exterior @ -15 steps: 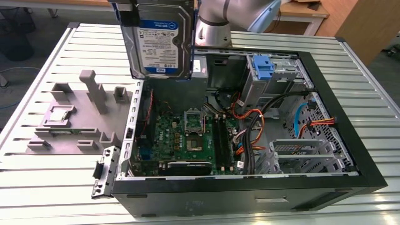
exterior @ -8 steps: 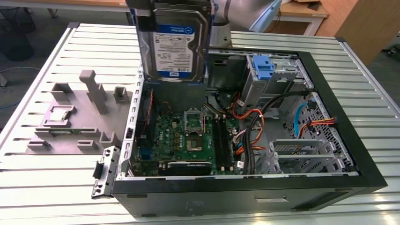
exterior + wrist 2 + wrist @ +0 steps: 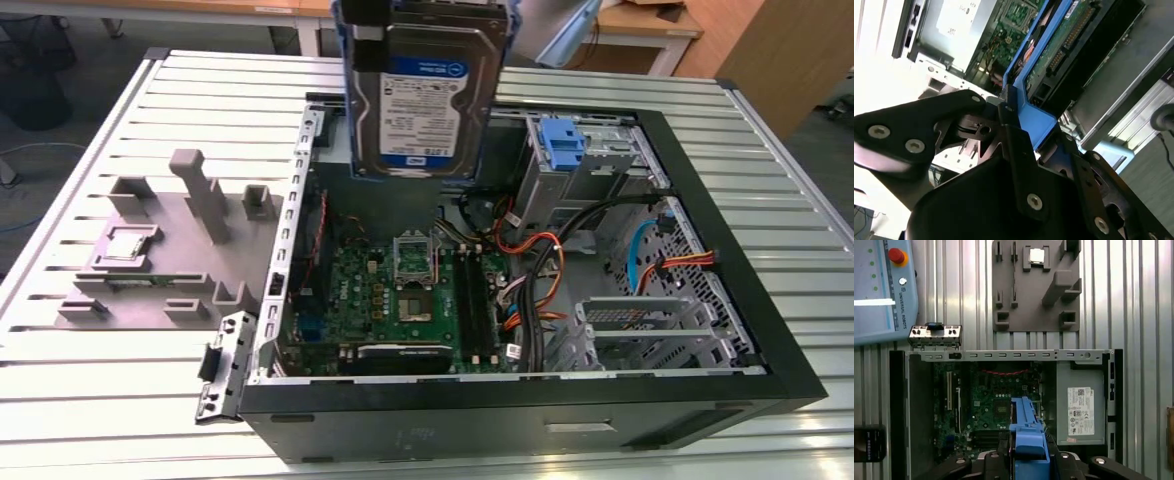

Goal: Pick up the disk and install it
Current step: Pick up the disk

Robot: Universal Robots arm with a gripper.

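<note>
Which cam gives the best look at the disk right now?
Exterior view: the disk hangs upright above the open computer case, label facing the camera. The second wrist view shows its circuit-board side and blue carrier at a steep angle, clamped between the fingers. The first wrist view shows the carrier's end.

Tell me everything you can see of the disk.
The disk is a flat silver-grey metal drive with a white and blue label, framed by a blue plastic carrier. In the exterior view it hangs upright, label towards the camera, above the open computer case. In the second wrist view its green circuit-board side and connector edge show, and the gripper is shut on the carrier's end.
</note>
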